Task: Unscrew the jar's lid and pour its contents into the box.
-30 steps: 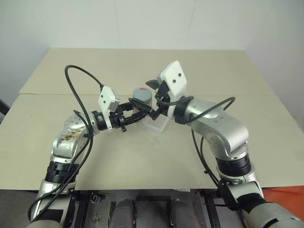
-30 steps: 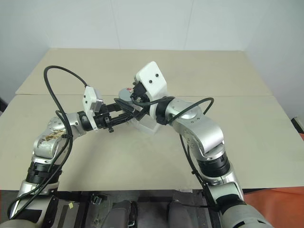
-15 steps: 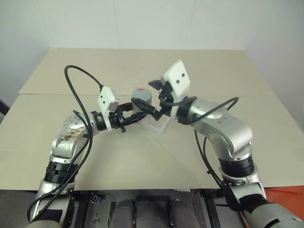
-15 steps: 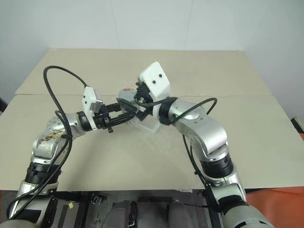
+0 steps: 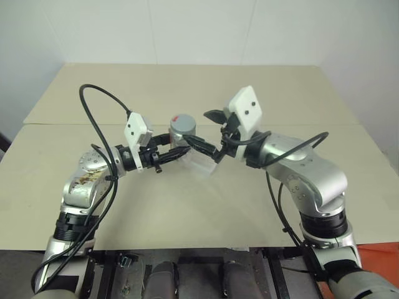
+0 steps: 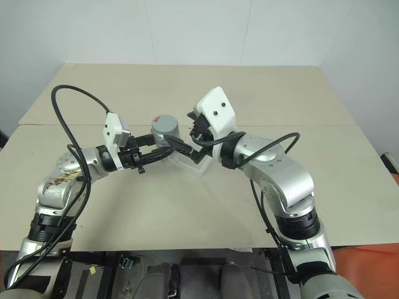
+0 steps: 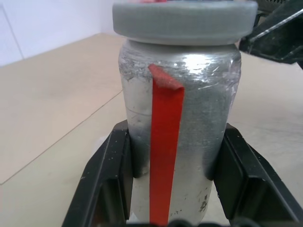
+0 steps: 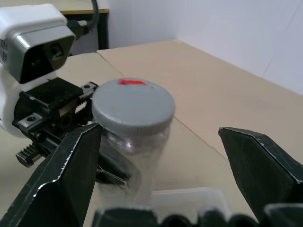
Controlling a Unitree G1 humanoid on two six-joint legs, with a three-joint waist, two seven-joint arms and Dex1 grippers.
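Beige tabletop (image 5: 187, 205) stretches bare on all sides of the arms, a seam running across it behind them. A silvery, foil-like jar (image 7: 177, 142) with a red stripe stands upright above the clear plastic box (image 5: 202, 163), its grey lid (image 8: 133, 104) on top. The left gripper (image 7: 175, 189) clamps the jar's sides. The right gripper (image 8: 165, 156) is spread wide beside the lid, touching nothing.

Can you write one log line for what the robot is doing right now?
left gripper: shut on jar | lid: on | right gripper: open beside lid | box: under jar
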